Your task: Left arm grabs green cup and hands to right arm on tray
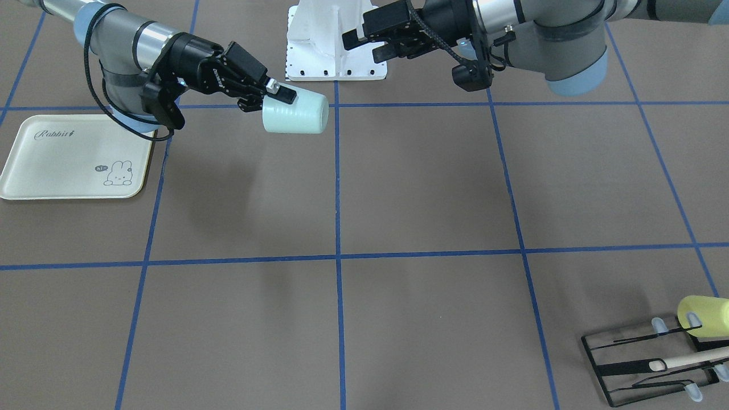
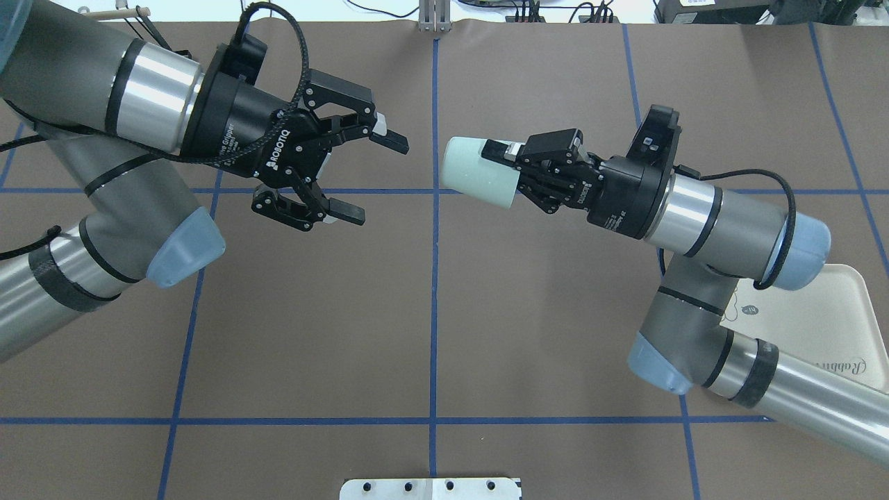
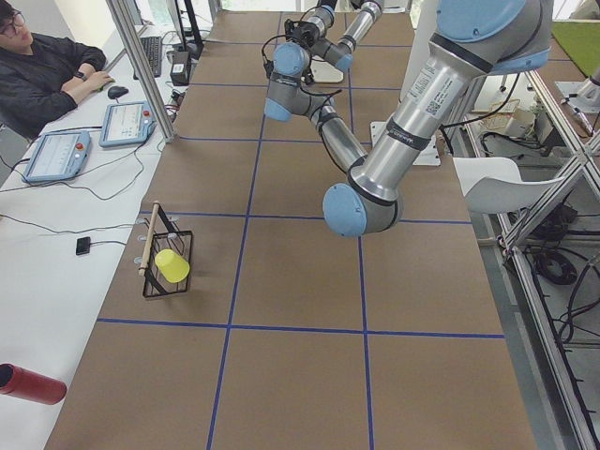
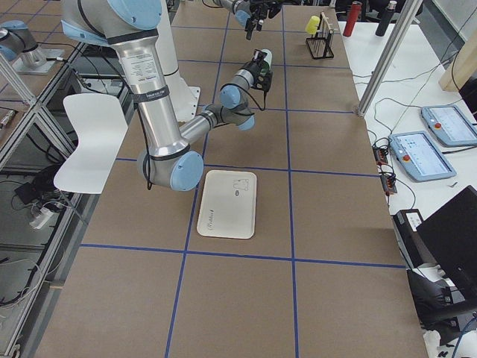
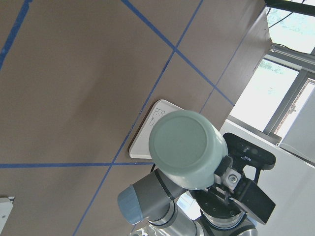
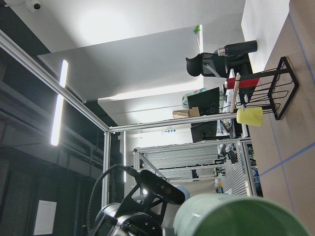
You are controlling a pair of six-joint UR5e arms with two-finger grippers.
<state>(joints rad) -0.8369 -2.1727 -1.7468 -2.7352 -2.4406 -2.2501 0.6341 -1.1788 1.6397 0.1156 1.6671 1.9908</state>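
Nearest the lens, in the right wrist view: curved wall of the green cup, smooth pale mint plastic, filling the bottom edge. Clamped at its mouth end by the right gripper, black fingers narrowed onto the wall, one outside and the other inside. Held on its side in the air above the table, slightly tapered, round closed base pointing away from the pincer.

Straight ahead of that base, across a gap: left gripper, black, jaws spread wide, apart from the cup.

Behind each pincer: right arm and left arm, silver-grey tubes with pale blue caps. Braided black cable looped over the left wrist.

Back along the right arm, well apart from the held cup, low beside the elbow: tray, cream plastic, rectangular with rounded corners, bunny drawing and script on its face, lying flat.

Far beyond the left gripper, at the table's corner: black wire rack carrying a yellow cup on its side and a pale wooden stick.

Table surface matte brown, crossed by blue tape lines.
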